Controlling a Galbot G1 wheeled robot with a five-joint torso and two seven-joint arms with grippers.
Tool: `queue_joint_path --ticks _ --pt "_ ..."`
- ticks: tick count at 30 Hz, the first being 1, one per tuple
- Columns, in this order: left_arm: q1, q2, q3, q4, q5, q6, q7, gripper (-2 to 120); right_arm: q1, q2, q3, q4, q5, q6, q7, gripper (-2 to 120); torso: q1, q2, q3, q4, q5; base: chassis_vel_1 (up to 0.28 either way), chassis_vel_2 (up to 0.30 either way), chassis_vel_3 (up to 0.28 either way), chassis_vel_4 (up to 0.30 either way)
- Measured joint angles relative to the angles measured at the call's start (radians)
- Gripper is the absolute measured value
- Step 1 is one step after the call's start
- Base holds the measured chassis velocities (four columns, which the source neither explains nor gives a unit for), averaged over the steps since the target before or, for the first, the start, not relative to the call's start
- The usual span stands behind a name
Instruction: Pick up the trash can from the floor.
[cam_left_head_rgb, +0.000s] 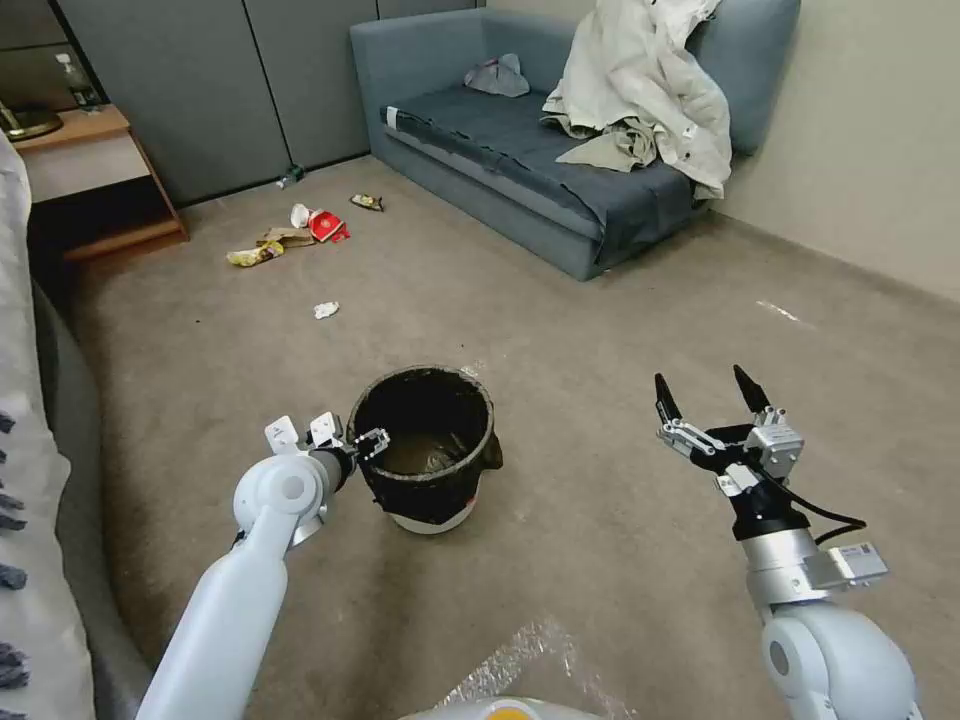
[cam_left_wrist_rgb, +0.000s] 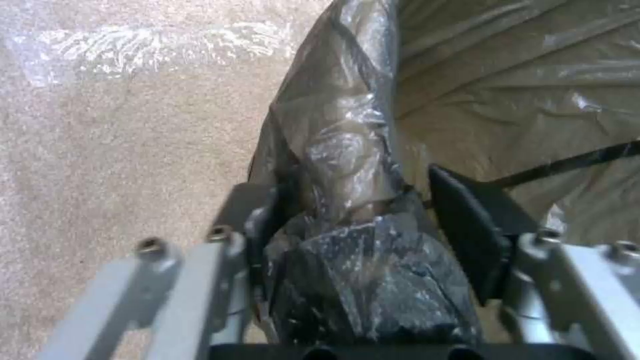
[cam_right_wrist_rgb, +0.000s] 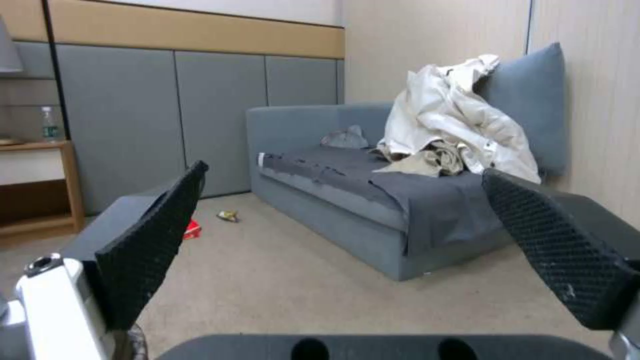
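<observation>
1. You had the trash can (cam_left_head_rgb: 428, 450) on the floor (cam_left_head_rgb: 560, 300), just ahead of the robot and a little to its left.
2. Your left gripper (cam_left_head_rgb: 372, 442) sat at the can's left rim, one finger inside and one outside.
3. Your right gripper (cam_left_head_rgb: 712, 398) hung well to the can's right, apart from it.
4. The sofa (cam_left_head_rgb: 520, 150) stood behind, against the far wall, with clothes (cam_left_head_rgb: 650, 90) on it.
5. Litter (cam_left_head_rgb: 300, 235) lay on the floor beyond the can, left of the sofa.

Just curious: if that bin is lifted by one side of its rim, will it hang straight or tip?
Probably tips: the left gripper straddles only the left rim of the trash can. It looks empty, so likely light. The crinkled bag over the rim may slip between the fingers.
</observation>
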Motion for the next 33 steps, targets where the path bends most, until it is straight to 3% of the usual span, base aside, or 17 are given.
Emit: queue_joint_path --ticks 2,14,20,22,23,29,33 --pt "-0.003 -0.002 0.002 0.002 -0.001 0.010 -0.007 38 0.000 0.000 0.002 -0.001 0.001 0.002 0.001 100 0.000 0.000 0.000 0.0003 0.0001 0.000 0.000 0.000 0.000" --pt "0.012 0.001 -0.011 -0.001 0.000 0.000 -0.006 1 0.004 0.001 -0.002 -0.010 0.001 0.006 0.001 100 0.000 0.000 0.000 0.0002 -0.0003 0.000 0.000 0.000 0.000" --pt "0.038 0.003 -0.030 -0.071 -0.009 -0.017 0.008 1 0.004 -0.002 -0.001 -0.010 0.001 0.006 0.001 100 0.000 0.000 0.000 -0.0001 0.0003 0.000 0.000 0.000 0.000" --pt "0.065 0.016 -0.041 -0.149 -0.040 -0.017 -0.004 1 0.004 -0.003 -0.001 -0.009 0.001 0.006 0.001 100 0.000 0.000 0.000 0.0000 -0.0002 0.000 0.000 0.000 0.000" --pt "0.065 0.016 -0.041 -0.149 -0.040 -0.017 -0.004 1 0.004 -0.003 -0.001 -0.009 0.001 0.006 0.001 100 0.000 0.000 0.000 0.0000 -0.0002 0.000 0.000 0.000 0.000" --pt "0.144 0.089 -0.067 -0.301 -0.126 -0.010 -0.062 1 0.006 -0.008 -0.002 -0.004 0.006 0.004 0.000 100 0.000 0.000 0.000 0.0001 -0.0001 0.000 0.000 0.000 0.000" --pt "0.166 0.121 -0.083 -0.350 -0.184 -0.001 -0.114 1 0.009 -0.010 -0.004 -0.004 0.008 0.002 0.000 100 0.000 0.000 0.000 0.0002 0.0000 0.000 0.000 0.000 0.000"
